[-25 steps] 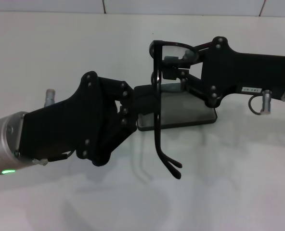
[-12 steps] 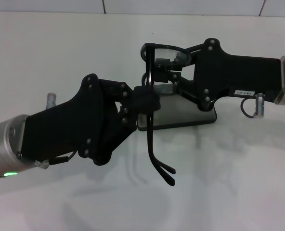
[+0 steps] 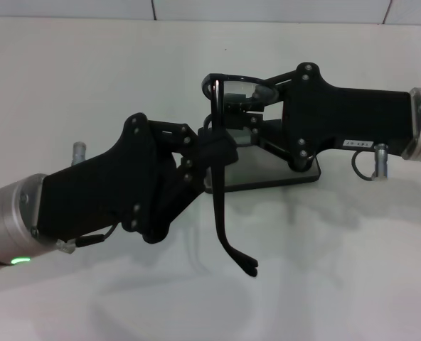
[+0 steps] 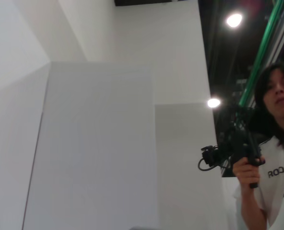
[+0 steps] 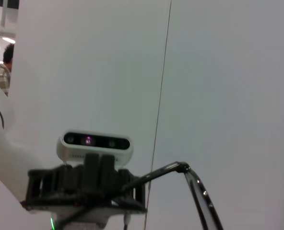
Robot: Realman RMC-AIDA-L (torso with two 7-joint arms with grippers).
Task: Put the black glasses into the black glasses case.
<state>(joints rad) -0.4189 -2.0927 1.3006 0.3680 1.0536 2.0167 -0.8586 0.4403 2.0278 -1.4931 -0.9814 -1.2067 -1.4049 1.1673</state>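
Note:
The black glasses [image 3: 217, 192] hang in the air, lenses up and the long temple arms pointing down toward me. My right gripper [image 3: 240, 108] reaches in from the right and is shut on the front frame by the lenses. My left gripper [image 3: 215, 150] comes from the lower left with its fingers shut together. The temple arms cross its fingertips, and I cannot tell whether it grips them. The black glasses case [image 3: 281, 172] lies open on the table beneath, grey lining up, partly hidden by both grippers. A temple arm also shows in the right wrist view [image 5: 199, 194].
A white table [image 3: 89, 78] runs all round the case, with a tiled wall edge at the back. The left wrist view shows white walls and a person [image 4: 271, 143] holding a device. The right wrist view shows my left wrist camera [image 5: 95, 143].
My right gripper has moved left with the glasses, so the temple arms now cross my left fingertips. My left arm has shifted slightly right and down. The case has not moved.

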